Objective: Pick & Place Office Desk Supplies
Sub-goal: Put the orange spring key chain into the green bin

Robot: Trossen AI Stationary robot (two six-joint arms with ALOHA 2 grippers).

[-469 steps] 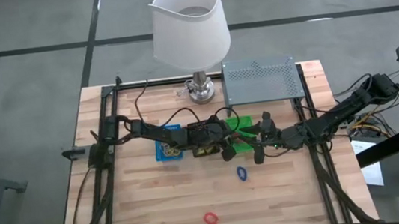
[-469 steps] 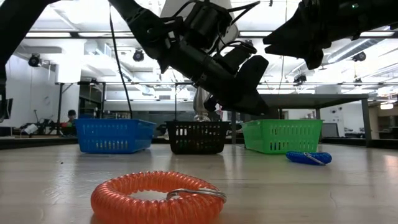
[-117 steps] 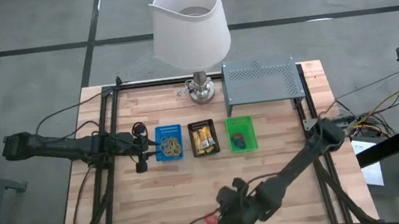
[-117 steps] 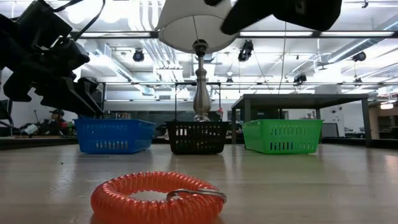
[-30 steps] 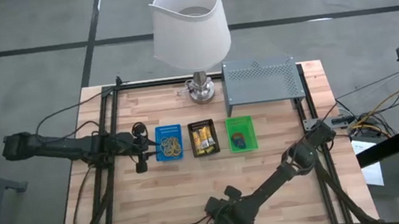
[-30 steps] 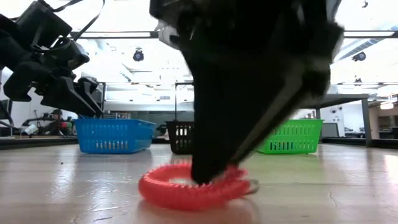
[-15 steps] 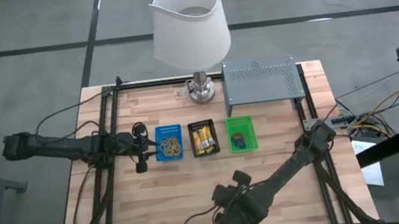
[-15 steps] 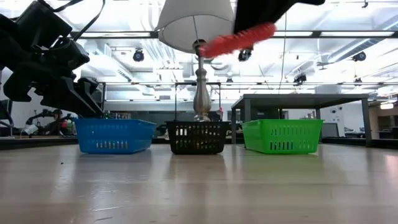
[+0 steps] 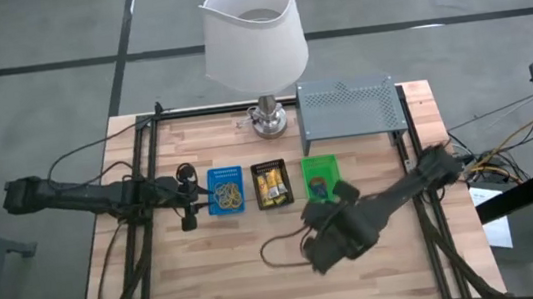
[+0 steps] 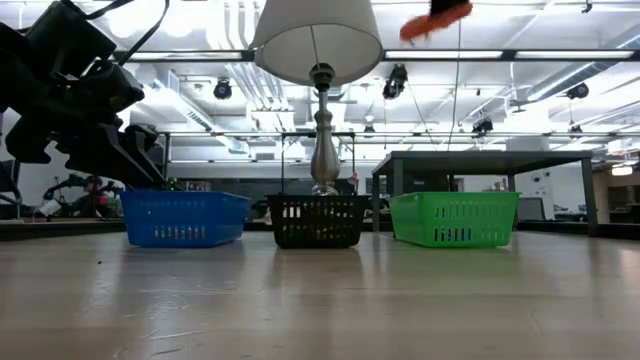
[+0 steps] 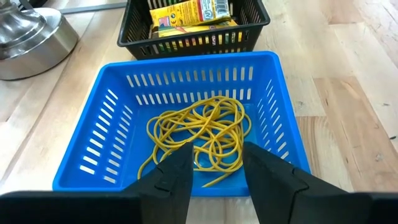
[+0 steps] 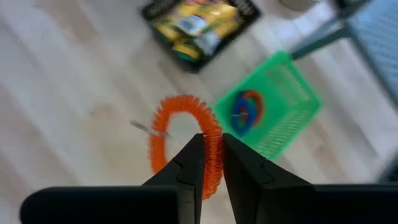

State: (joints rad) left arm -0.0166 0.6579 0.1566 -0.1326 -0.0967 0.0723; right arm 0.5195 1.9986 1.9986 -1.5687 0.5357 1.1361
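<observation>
Lifted off the tabletop (image 9: 209, 267) since a second ago, the red coil ring (image 12: 186, 140) now hangs pinched between the right fingers (image 12: 210, 163), high above the wood just short of the green tray (image 9: 322, 178). Left fingers (image 11: 214, 169) wait half open over the blue tray (image 11: 112, 112) of rubber bands (image 11: 205, 134).

Two arms, dark, near black, built of slim jointed segments. Left arm (image 9: 91, 196): thin black cable looping along it. Right arm (image 9: 393, 195): bulkier block at the wrist, black cable trailing beside it. Fingers (image 11: 171, 180) matte black, flat-sided, tapering to blunt wedge tips.
</observation>
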